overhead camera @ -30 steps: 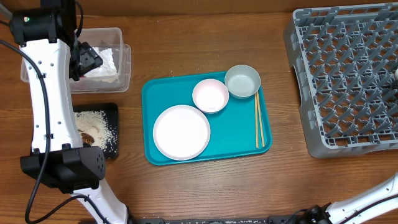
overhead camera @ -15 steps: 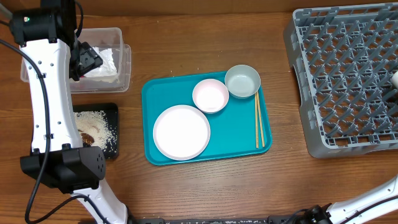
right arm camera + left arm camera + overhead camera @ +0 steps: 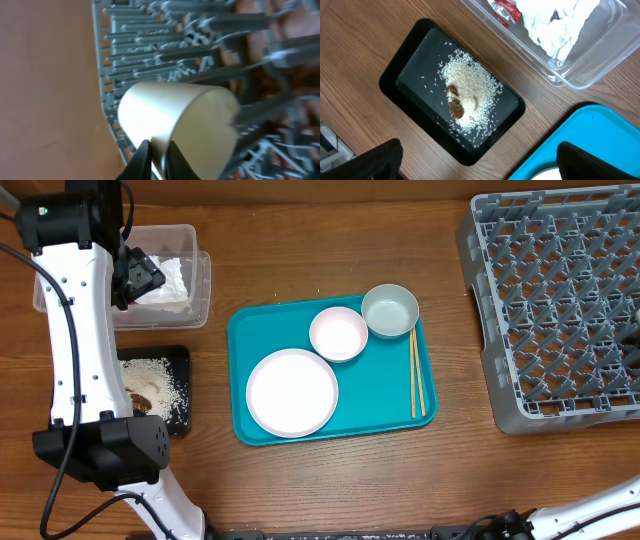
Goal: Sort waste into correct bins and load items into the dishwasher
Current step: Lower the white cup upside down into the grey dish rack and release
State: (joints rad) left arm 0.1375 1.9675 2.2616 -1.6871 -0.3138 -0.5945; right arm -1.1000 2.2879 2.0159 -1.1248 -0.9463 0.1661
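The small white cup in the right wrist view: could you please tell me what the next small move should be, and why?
Probably open the right gripper and release the small white cup: its fingers pinch the cup's wall, and the cup seems to lie on its side against the pegs of the grey plastic lattice dish rack, so it looks placed.

Your counter [image 3: 330,260] is brown wood grain, and four things sit directly on it. At its back left you have the clear plastic tub [image 3: 203,285], with the shallow black tray [image 3: 183,360] just in front of it, a narrow strip of wood showing between the two. The teal tray [image 3: 385,380] lies near the middle, turned slightly askew and apart from the rest, and the grey dish rack [image 3: 545,310] takes up the right side, running past the edge of the overhead view.
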